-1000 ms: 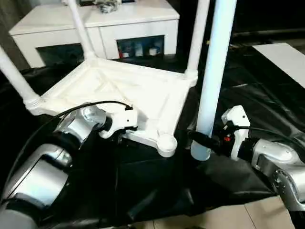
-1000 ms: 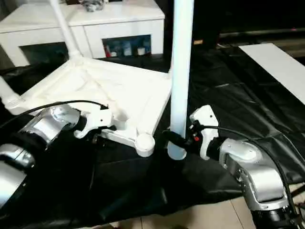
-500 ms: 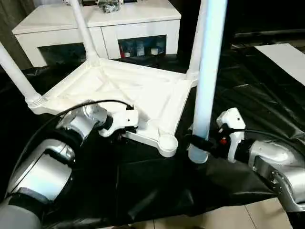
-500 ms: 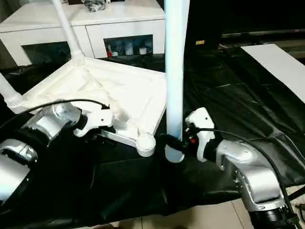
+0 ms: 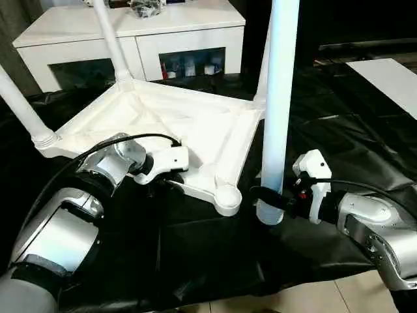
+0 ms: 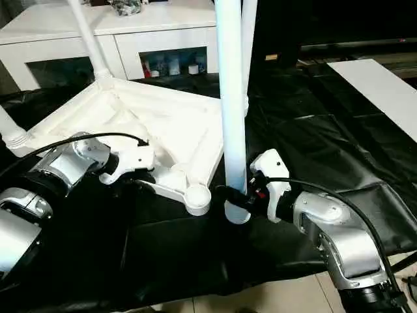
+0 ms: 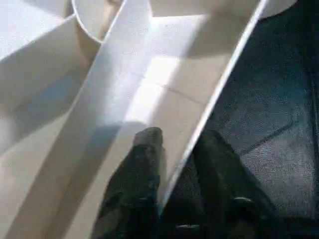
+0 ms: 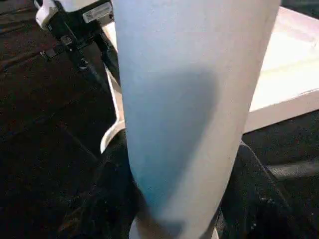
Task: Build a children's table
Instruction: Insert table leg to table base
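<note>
The white tabletop lies upside down on a black sheet, ribs up. Three white legs stand in its corner sockets: one at the left, one at the back, one at the right. The near corner socket is empty. My right gripper is shut on the lower end of a fourth leg, upright just right of that socket, its foot close to the sheet. My left gripper straddles the tabletop's near rim, one finger inside and one outside, shut on it.
A white cabinet with glass-fronted compartments stands behind the tabletop. The black sheet covers the floor; pale tiles show at its near edge. A flat white board lies at the right. A black cable loops over my left wrist.
My left gripper's fingers have closed onto the tabletop's rim. My right arm has brought the held leg slightly left toward the empty socket and stood it straighter.
</note>
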Controlling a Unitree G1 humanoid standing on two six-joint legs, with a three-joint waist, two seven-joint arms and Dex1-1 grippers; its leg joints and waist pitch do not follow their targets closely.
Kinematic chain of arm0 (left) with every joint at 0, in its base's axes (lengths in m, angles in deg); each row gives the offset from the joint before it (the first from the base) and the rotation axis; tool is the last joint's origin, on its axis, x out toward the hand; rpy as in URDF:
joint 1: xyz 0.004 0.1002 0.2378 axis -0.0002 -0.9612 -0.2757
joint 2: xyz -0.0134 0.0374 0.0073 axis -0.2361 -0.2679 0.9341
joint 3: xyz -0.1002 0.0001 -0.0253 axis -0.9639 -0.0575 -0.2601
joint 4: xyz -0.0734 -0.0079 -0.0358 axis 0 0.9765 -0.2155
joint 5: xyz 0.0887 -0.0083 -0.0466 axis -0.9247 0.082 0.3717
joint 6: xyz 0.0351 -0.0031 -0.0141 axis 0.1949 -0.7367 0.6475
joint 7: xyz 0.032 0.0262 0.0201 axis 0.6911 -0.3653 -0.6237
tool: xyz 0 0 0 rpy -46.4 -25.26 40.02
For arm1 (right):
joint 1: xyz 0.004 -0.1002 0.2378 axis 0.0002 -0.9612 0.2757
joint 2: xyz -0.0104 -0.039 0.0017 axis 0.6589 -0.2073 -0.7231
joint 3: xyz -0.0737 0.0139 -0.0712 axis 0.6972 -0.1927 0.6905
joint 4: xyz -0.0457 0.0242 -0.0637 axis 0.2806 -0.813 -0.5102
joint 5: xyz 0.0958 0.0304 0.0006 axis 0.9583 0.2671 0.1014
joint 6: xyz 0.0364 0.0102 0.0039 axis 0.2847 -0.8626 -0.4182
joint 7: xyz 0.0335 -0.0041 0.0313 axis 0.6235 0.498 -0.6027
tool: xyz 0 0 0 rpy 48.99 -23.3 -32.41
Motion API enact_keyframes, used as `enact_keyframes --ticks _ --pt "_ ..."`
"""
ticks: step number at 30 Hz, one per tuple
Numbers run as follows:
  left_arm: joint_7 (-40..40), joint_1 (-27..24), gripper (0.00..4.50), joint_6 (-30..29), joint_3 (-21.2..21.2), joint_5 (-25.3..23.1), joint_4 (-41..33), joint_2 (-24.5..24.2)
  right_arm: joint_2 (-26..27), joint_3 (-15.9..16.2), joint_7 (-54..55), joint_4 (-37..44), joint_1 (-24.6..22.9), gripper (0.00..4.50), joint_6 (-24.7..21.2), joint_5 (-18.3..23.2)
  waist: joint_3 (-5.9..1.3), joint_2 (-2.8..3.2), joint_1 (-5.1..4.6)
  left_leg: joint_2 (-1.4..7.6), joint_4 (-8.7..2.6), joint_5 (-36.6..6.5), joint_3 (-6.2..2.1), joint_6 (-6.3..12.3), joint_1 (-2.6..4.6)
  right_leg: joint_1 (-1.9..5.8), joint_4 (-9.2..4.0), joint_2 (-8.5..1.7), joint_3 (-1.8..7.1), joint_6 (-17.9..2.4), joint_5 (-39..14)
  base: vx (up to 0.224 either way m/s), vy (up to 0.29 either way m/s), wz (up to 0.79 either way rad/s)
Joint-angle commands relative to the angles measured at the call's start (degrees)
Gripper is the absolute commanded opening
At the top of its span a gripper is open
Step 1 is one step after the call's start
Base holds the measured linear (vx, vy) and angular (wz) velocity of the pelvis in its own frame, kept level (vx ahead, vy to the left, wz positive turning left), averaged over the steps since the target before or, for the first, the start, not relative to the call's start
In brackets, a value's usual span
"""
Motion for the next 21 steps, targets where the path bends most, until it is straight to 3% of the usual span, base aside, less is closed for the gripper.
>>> enact_keyframes --ticks 1,2,7,8,9,10,11,12,13,14,15,18,19,21 --pt "-0.61 -4.19 1.01 -4.70 -2.00 2.14 -2.72 -0.40 0.43 0.34 0.13 0.69 0.18 1.84 0.64 -0.17 -4.02 -0.13 0.34 3.12 -4.60 -16.06 -1.85 0.96 1.16 3.04 -4.21 -3.68 2.47 -15.63 -12.94 0.000 0.000 0.00" --pt "-0.91 -7.01 0.84 -7.94 -3.12 3.29 -6.30 -0.85 0.75 0.02 0.44 0.82 -0.04 1.84 0.56 0.01 -3.97 -0.51 0.16 3.08 -4.61 -15.89 -1.77 1.36 1.01 3.09 -4.21 -3.64 2.41 -15.98 -12.32 0.000 0.000 0.00" --pt "-1.78 -15.35 0.69 -16.80 -4.29 4.10 -18.75 -3.31 0.94 -0.72 0.69 0.92 -0.15 1.84 0.29 0.60 -3.90 -0.39 -0.39 3.09 -4.69 -15.77 -1.81 2.19 0.88 2.91 -4.36 -3.59 2.39 -14.91 -15.16 0.000 0.000 0.00" --pt "-1.87 -15.60 0.67 -17.07 -4.33 4.07 -19.13 -3.38 0.96 -0.73 0.70 0.89 -0.13 1.84 0.29 0.61 -3.74 -0.26 -0.73 2.95 -4.74 -16.72 -1.79 2.10 0.90 2.78 -4.64 -3.54 2.35 -14.17 -17.65 0.000 0.000 0.00" --pt "-3.60 -20.14 0.63 -21.86 -5.19 3.47 -26.13 -4.64 1.17 -0.92 0.83 0.32 0.37 1.84 0.28 0.73 -3.69 -0.24 -0.85 2.94 -4.77 -17.43 -1.80 1.84 0.95 2.78 -4.74 -3.54 2.33 -13.64 -19.29 0.000 0.000 0.00" --pt "-4.23 -21.73 0.58 -23.48 -5.52 3.17 -28.66 -5.10 1.23 -0.97 0.87 0.16 0.52 1.84 0.29 0.75 -3.49 -0.45 -1.17 3.00 -5.04 -18.26 -2.11 1.45 0.65 3.11 -4.83 -3.75 2.20 -12.42 -22.40 0.000 0.000 0.00" --pt "-5.02 -23.34 0.58 -25.29 -6.16 3.19 -31.14 -5.33 1.36 -1.07 0.92 0.01 0.68 1.84 0.25 0.85 -3.11 -0.58 -1.51 2.90 -5.25 -20.20 -2.17 1.01 0.83 2.70 -5.27 -3.55 2.03 -10.58 -27.47 0.000 0.000 0.00" --pt "-6.00 -24.98 0.54 -27.67 -6.95 3.05 -34.25 -5.45 1.62 -1.25 1.05 -0.11 0.84 1.84 0.12 1.00 -3.02 -0.64 -1.67 2.51 -4.88 -21.85 -2.04 0.69 1.51 2.10 -6.21 -3.53 2.09 -8.78 -32.43 0.000 0.000 0.00" --pt "-6.00 -24.98 0.52 -27.67 -6.95 3.05 -34.25 -5.45 1.62 -1.25 1.05 -0.11 0.84 1.84 0.12 1.00 -3.17 -0.51 -1.72 2.60 -4.89 -21.99 -2.23 0.30 1.68 2.14 -5.98 -3.67 2.18 -8.54 -32.79 0.000 0.000 0.00" --pt "-6.79 -26.67 0.51 -29.82 -7.72 3.09 -37.55 -5.43 1.98 -1.49 1.33 -0.32 1.11 1.84 -0.16 1.21 -3.00 -0.87 -1.98 2.45 -4.95 -22.33 -2.23 0.41 1.60 1.91 -6.47 -3.40 2.08 -7.42 -34.72 0.000 0.000 0.00" --pt "-7.31 -27.37 0.47 -30.91 -8.09 3.05 -38.99 -5.35 2.14 -1.58 1.45 -0.40 1.22 1.84 -0.29 1.29 -3.11 -0.68 -2.04 2.55 -5.01 -22.49 -2.40 0.18 1.59 1.99 -6.22 -3.52 2.10 -7.22 -34.78 0.000 0.000 0.00" --pt "-11.83 -32.12 0.39 -39.13 -10.27 1.44 -49.14 -4.53 3.52 -2.37 3.22 -1.67 2.60 1.84 -1.27 1.49 -2.78 -0.73 -3.04 2.46 -5.17 -24.29 -2.76 -0.04 1.33 1.72 -6.52 -3.33 1.72 -6.01 -37.54 0.000 0.000 0.00" --pt "-13.16 -33.03 0.38 -41.07 -10.90 1.33 -51.20 -3.89 4.04 -2.81 3.82 -2.21 3.15 1.84 -1.63 1.77 -2.84 -0.64 -3.22 2.25 -4.95 -25.04 -2.81 -0.06 1.68 1.38 -6.91 -3.33 1.61 -5.31 -39.05 0.000 0.000 0.00" --pt "-15.08 -34.70 0.33 -44.47 -11.62 1.49 -55.23 -3.10 4.85 -3.61 4.80 -2.89 3.87 1.84 -2.21 2.33 -2.88 -0.48 -3.90 2.36 -5.34 -25.94 -3.21 -0.13 1.37 1.72 -6.90 -3.12 1.31 -5.52 -36.86 0.000 0.000 0.00"
